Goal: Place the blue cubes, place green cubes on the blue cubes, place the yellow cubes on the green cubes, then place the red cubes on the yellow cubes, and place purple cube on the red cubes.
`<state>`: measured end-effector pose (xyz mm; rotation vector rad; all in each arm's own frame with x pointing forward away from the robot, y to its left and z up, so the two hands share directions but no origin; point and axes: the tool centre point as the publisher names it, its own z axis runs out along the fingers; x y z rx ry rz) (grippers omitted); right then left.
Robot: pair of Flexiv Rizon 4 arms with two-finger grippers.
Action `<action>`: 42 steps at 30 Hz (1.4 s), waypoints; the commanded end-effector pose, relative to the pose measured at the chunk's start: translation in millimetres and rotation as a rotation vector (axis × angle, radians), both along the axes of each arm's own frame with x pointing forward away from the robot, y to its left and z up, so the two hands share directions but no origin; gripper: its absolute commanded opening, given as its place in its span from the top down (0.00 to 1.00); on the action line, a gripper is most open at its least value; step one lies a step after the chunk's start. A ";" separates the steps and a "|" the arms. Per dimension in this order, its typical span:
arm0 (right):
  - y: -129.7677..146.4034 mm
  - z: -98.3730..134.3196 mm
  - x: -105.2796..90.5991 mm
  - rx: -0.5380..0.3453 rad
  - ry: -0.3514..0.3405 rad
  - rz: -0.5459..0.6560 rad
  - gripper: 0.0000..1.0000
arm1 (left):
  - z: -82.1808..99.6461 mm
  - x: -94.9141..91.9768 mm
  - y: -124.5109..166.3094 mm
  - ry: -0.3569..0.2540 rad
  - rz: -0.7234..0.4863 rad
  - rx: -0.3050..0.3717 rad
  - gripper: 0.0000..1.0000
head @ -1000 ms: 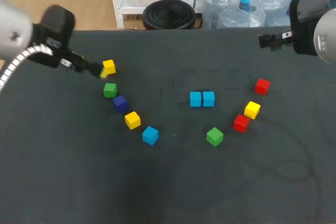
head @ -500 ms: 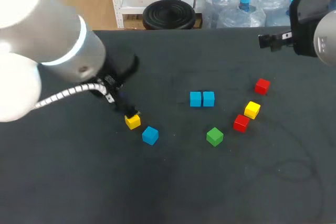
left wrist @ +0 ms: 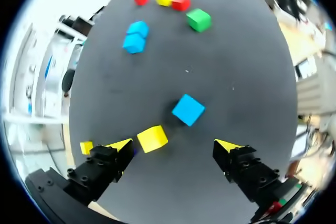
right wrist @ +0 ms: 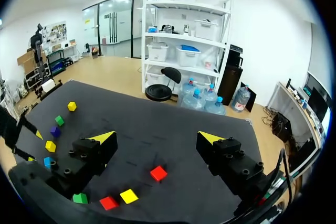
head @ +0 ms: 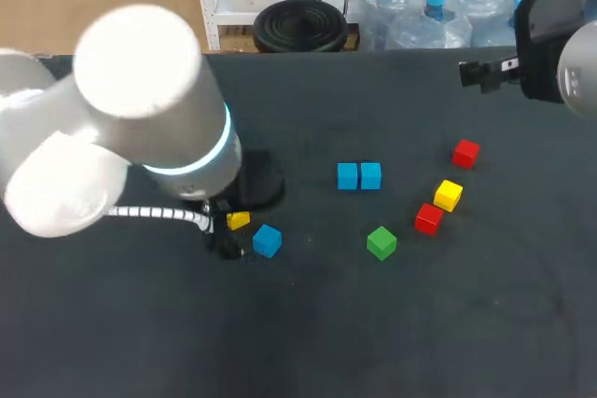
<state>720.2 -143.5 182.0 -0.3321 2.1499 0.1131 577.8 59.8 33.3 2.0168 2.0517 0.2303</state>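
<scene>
Hovering wide-spread, left gripper (left wrist: 174, 145) faces blue cube (left wrist: 188, 109).

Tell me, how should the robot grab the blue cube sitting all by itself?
From straight above, pinching two opposite flat sides. The lone blue cube sits flat but turned cornerwise to the open left gripper, so the wrist probably needs a twist. The yellow cube lies close beside it.

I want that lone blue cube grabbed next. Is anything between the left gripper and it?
Nothing lies directly between the left gripper and the blue cube; a yellow cube sits just ahead of one finger, off to the side.
</scene>
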 end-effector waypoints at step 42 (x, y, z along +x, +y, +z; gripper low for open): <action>-0.6 -3.6 0.9 0.009 -0.016 0.005 0.00 | -22.3 7.2 -37.4 0.279 -0.593 0.146 0.26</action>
